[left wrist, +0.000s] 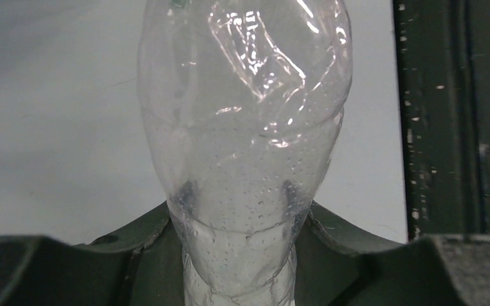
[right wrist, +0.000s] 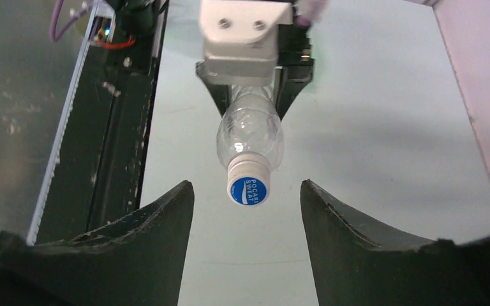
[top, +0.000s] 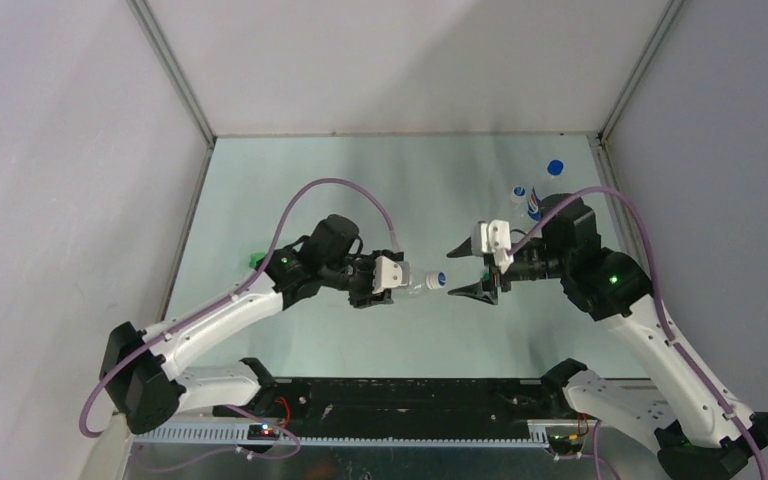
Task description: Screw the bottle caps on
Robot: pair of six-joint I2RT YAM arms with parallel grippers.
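My left gripper (top: 400, 279) is shut on the body of the clear colourless bottle (top: 420, 284) and holds it level above the table, neck pointing right. The left wrist view shows the bottle (left wrist: 242, 140) between the fingers. The white cap (top: 438, 281), with a blue printed top, sits on the bottle's neck. My right gripper (top: 452, 271) is open and faces the cap end-on, just right of it. In the right wrist view the cap (right wrist: 248, 183) sits level with the fingertips (right wrist: 182, 191), touching neither. A bit of the green bottle (top: 256, 260) shows behind the left arm. A bit of the dark green cap shows between the right gripper's fingers.
At the back right stand a blue-capped clear bottle (top: 519, 193) and a blue-capped bottle with a red-blue label (top: 533, 209) partly behind the right arm. Grey walls close in the table; a black rail (top: 400, 395) runs along the near edge.
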